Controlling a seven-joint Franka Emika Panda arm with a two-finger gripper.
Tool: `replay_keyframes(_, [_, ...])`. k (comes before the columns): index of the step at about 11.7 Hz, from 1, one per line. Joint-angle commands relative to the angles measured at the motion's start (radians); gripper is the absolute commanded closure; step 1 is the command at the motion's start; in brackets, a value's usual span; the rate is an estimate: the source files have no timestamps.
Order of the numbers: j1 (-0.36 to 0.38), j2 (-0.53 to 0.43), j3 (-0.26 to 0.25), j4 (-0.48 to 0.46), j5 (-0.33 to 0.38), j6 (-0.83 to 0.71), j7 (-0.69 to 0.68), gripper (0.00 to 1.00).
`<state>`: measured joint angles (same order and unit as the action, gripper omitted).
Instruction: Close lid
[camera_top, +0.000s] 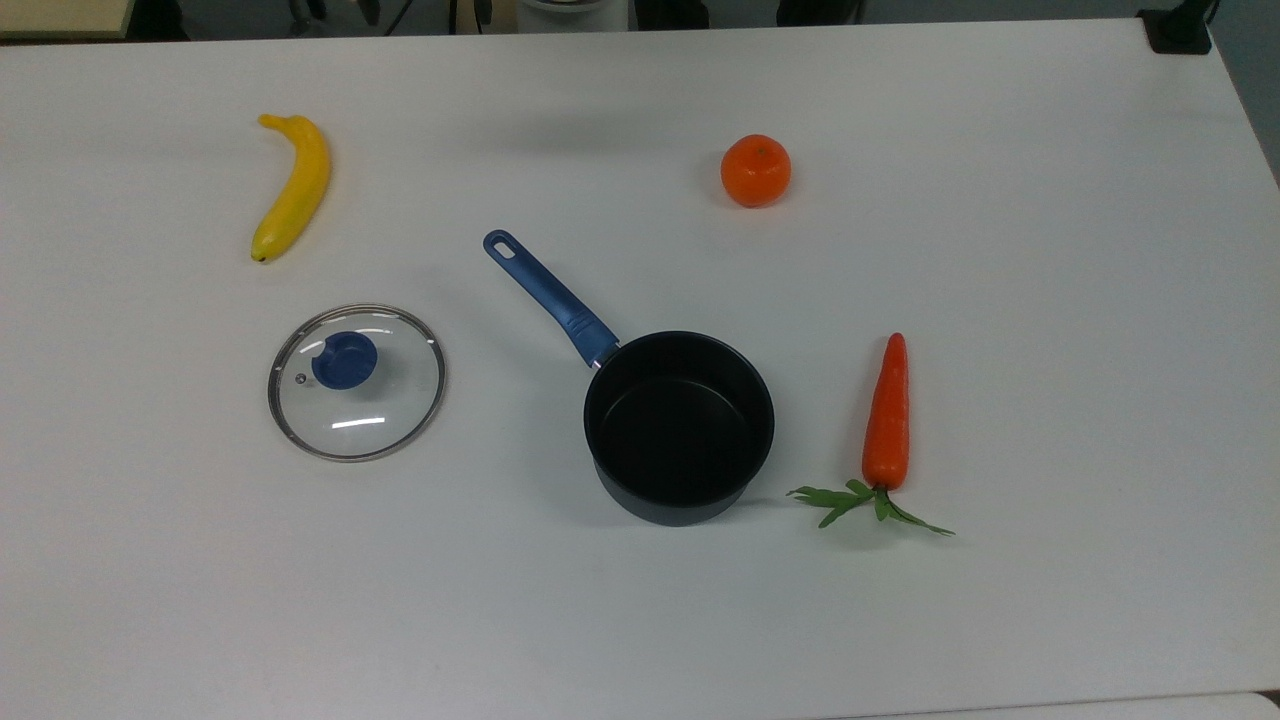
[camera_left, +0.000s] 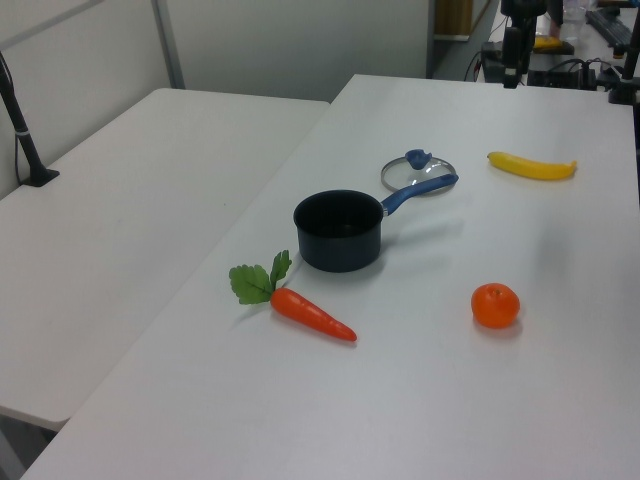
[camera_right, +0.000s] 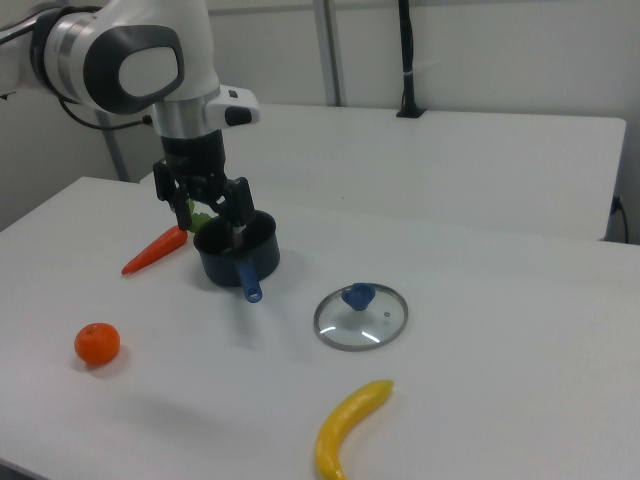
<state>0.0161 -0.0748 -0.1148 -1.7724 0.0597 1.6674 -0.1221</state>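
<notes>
Near the middle of the white table (camera_top: 1000, 620) the round clear glass lid (camera_top: 356, 383) with blue knob lies flat, apart from the open black saucepan (camera_top: 680, 425) whose blue handle points between them. A yellow banana (camera_top: 290, 186), orange mandarin (camera_top: 756, 171) and orange carrot (camera_top: 887, 415) lie around. In the right view the black two-finger gripper (camera_right: 212, 205) hangs parted, holding nothing
</notes>
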Motion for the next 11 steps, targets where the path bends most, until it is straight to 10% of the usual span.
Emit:
replay_keyframes(1, [0.004, -0.005, -0.013, 0.011, -0.005, -0.028, 0.003, 0.00])
replay_keyframes(11, [0.019, 0.052, -0.010, 0.048, 0.031, 0.073, -0.004, 0.00])
